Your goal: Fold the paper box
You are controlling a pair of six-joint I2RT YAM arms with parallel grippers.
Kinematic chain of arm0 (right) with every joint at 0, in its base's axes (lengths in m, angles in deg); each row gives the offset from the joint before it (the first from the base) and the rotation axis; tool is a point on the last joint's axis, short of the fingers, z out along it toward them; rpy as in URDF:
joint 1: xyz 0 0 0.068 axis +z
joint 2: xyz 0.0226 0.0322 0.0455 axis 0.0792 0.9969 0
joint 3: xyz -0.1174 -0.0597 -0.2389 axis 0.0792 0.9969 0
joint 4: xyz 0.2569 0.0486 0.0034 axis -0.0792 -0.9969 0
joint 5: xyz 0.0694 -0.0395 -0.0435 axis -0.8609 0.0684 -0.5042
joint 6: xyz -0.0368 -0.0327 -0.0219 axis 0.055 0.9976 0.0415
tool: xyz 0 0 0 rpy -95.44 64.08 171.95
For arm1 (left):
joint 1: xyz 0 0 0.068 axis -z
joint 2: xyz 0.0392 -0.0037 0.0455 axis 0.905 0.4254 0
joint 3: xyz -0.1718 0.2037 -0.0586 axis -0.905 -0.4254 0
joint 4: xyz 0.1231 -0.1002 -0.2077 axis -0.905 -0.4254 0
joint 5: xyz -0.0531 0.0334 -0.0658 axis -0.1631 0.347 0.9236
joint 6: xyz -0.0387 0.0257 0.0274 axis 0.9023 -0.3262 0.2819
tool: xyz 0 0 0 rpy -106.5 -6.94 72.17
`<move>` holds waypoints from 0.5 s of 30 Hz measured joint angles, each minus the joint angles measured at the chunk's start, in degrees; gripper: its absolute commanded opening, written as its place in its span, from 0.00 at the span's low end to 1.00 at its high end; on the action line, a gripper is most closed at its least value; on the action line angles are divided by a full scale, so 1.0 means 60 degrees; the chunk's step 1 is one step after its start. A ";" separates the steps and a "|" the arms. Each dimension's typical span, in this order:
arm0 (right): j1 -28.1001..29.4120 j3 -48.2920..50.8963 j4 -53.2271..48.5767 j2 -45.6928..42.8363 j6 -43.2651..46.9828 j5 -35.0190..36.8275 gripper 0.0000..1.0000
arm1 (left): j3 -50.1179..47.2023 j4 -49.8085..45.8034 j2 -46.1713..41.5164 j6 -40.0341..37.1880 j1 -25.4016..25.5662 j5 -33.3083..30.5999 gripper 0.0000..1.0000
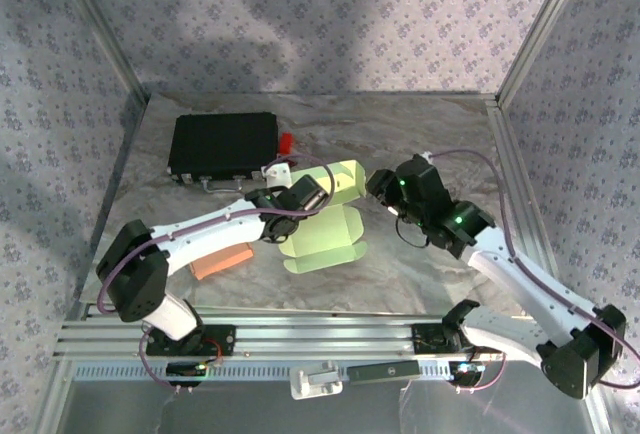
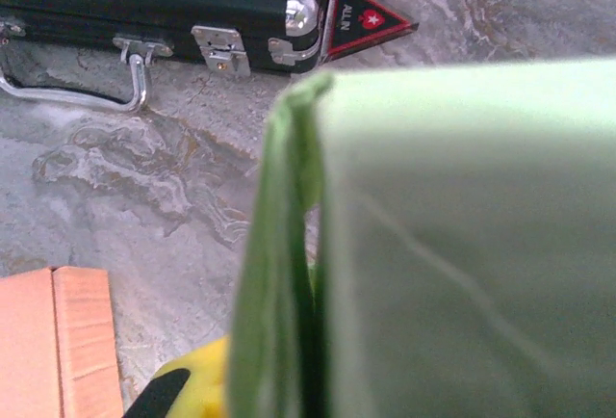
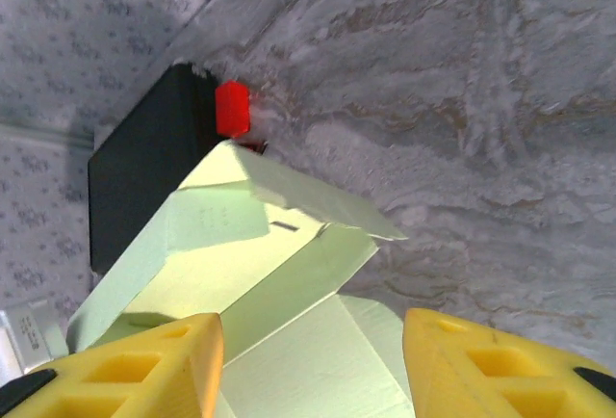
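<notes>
Right claw (image 3: 313, 346) first: its two yellow fingers (image 3: 144, 370) stand well apart, plainly open, and the paper box (image 3: 241, 235) sits just ahead of the tips with one flap lifted. From above, that claw is just beside the box's right end (touching or not, I cannot tell).

Over to the left claw (image 1: 318, 192): it is closed, pinching the box's left wall. Its wrist camera shows the pale green panel right up close, with the folded edge running down between the fingers, and one yellow fingertip (image 2: 188, 389) peeks in at the bottom.

So the box lies near the middle of the table (image 1: 420, 124), between the two claws. One part is raised and the lower flaps are spread flat towards the arms.

Now the count, biggest down:
- One table.
- One black case (image 1: 222, 144) at the back left, behind the box, with its handle facing the arms.
- One green box.
- One orange card (image 1: 220, 261) lying flat beside the left arm, apart from the box.
- One red block (image 1: 287, 142) at the case's right corner.
</notes>
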 measured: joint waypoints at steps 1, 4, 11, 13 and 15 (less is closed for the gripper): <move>0.0146 -0.0186 -0.0025 0.0175 0.0044 0.0000 0.53 | 0.0000 -0.0076 -0.0011 0.0000 0.0000 0.0033 0.00; 0.0466 -0.0648 -0.0004 0.0634 0.0102 -0.0018 0.53 | 0.0000 -0.0189 -0.0011 -0.0004 0.0000 0.0160 0.00; 0.0827 -0.0437 0.0656 0.1071 -0.0109 0.0036 0.52 | 0.0007 -0.0204 -0.0149 -0.0055 -0.0025 0.0510 0.00; 0.0889 0.0240 0.1166 0.0841 -0.0244 0.0029 0.52 | 0.0044 -0.0208 -0.0240 -0.0120 -0.0069 0.0652 0.00; 0.0914 0.0900 0.1472 0.0670 -0.0375 0.0022 0.51 | 0.0149 -0.0229 -0.0295 -0.0193 -0.0124 0.0699 0.00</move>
